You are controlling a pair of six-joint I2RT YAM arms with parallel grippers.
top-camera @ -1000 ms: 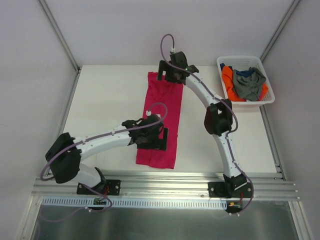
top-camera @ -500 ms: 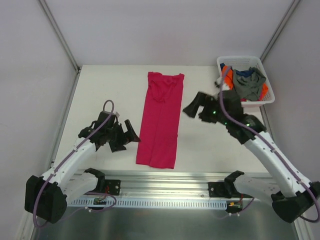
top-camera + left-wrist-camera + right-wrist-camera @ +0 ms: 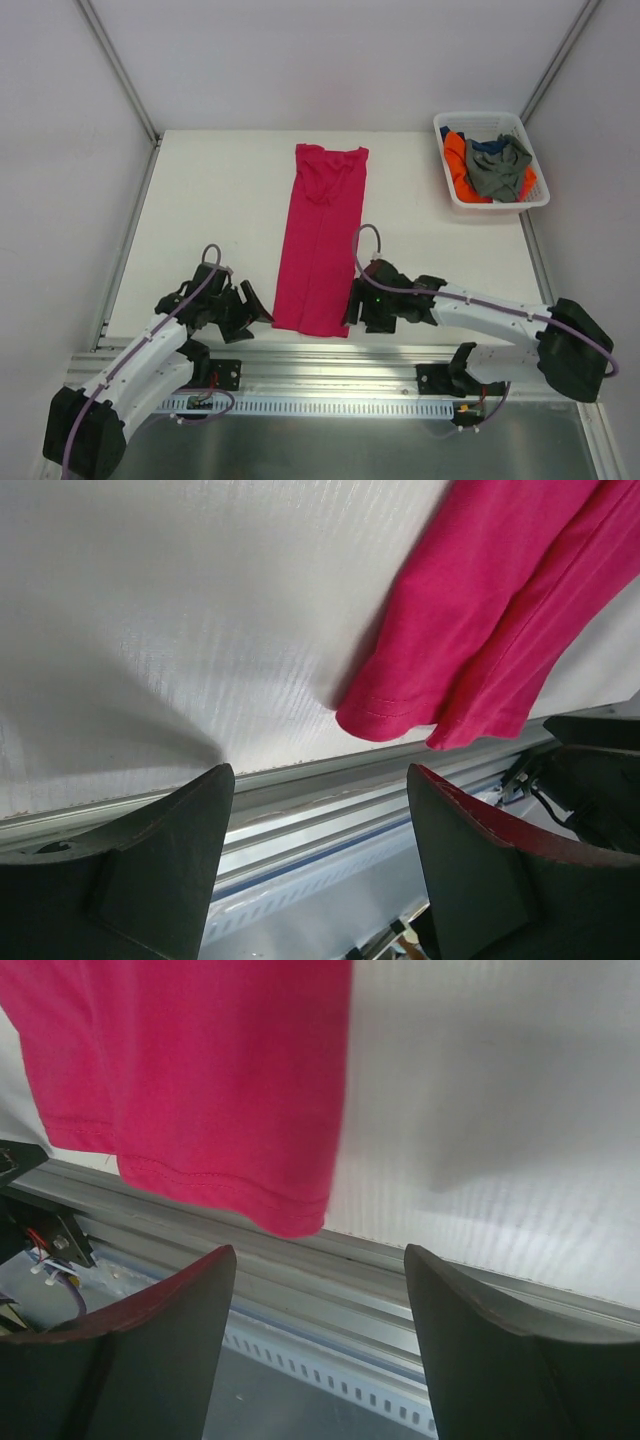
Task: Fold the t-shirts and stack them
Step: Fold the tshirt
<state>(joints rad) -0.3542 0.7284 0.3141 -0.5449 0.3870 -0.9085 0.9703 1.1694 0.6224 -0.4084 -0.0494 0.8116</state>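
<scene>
The magenta-pink t-shirt [image 3: 322,240] lies flat on the table as a long narrow strip, folded lengthwise, collar end far and hem end near. My left gripper [image 3: 258,312] is open and empty just left of the hem's near-left corner [image 3: 400,715]. My right gripper [image 3: 352,308] is open and empty just right of the hem's near-right corner [image 3: 290,1215]. Neither touches the cloth. The grey [image 3: 498,166], orange [image 3: 457,157] and dark blue [image 3: 488,146] t-shirts lie bunched in the white basket [image 3: 538,198].
The basket stands at the table's far right corner. The metal rail [image 3: 330,352] runs along the table's near edge, right under both grippers; it also shows in the left wrist view [image 3: 300,810] and the right wrist view [image 3: 380,1290]. Grey walls enclose the table.
Both arms have left the shirt and swung down to the near edge. The left gripper came to the hem's left corner, the right gripper from the far collar end to the hem's right corner.
</scene>
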